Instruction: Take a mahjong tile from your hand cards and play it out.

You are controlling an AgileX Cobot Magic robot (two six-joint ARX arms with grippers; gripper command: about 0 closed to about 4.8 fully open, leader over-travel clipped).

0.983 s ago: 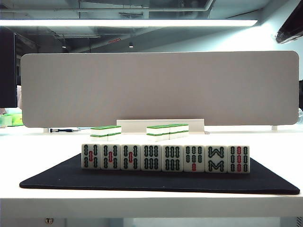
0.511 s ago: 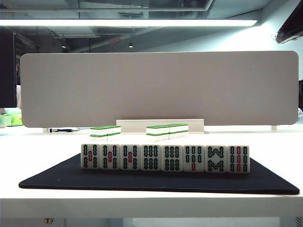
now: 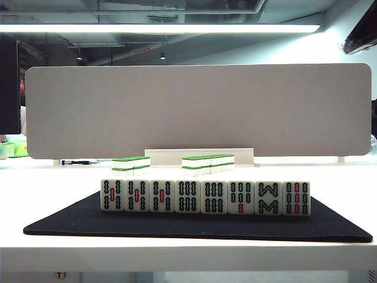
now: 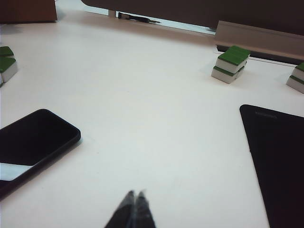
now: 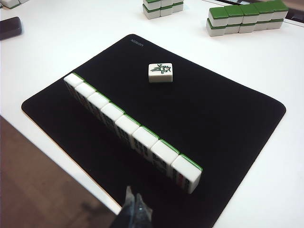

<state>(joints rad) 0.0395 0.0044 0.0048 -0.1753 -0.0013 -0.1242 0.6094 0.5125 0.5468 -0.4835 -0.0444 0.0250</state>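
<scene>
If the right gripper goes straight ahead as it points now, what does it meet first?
Probably the row of hand cards standing on the black mat. The shut right gripper aims over the mat's near edge toward the row's near end; its height is unclear, so it may pass above.

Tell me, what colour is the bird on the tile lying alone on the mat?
Dark green on the white mahjong tile, clearest in the right wrist view.

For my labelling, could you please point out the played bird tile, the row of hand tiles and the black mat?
bird tile (image 5: 160, 71), right wrist view, its upturned face.
row of hand tiles (image 5: 128, 129), right wrist view, a middle tile's top.
black mat (image 5: 223, 118), right wrist view, bare surface.
</scene>
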